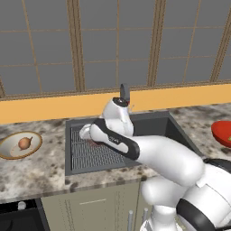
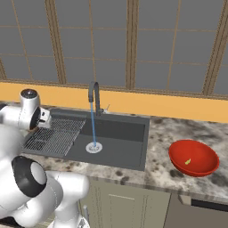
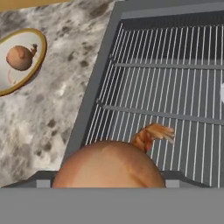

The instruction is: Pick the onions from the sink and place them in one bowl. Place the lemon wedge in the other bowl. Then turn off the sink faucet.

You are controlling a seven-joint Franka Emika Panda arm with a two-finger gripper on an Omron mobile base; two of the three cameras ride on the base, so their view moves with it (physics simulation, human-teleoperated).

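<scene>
Orange-brown onion (image 3: 107, 164) sits right under the gripper, btw its wide-apart jaws, on the rack of the sink (image 3: 183, 100); whether it is gripped I cannot tell. Best: close gently around the widest part, lift straight, then go left to the beige bowl (image 3: 38, 41) w/ first onion (image 3: 18, 58).

A dark grey rectangular sink (image 2: 118, 133) sits in the speckled stone counter (image 1: 36, 169). Left of it, a shallow beige brown-rimmed bowl (image 1: 6, 151) holds one small orange-brown onion (image 1: 25, 143); right, a glossy red bowl (image 2: 200, 165) holds the tiny yellow lemon wedge (image 2: 188, 161).

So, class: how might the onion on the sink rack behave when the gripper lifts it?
The onion looks round and smooth, so it may slip or roll. Resting on the ribbed rack, it probably stays put until nudged. It looks firm, not floppy.
</scene>
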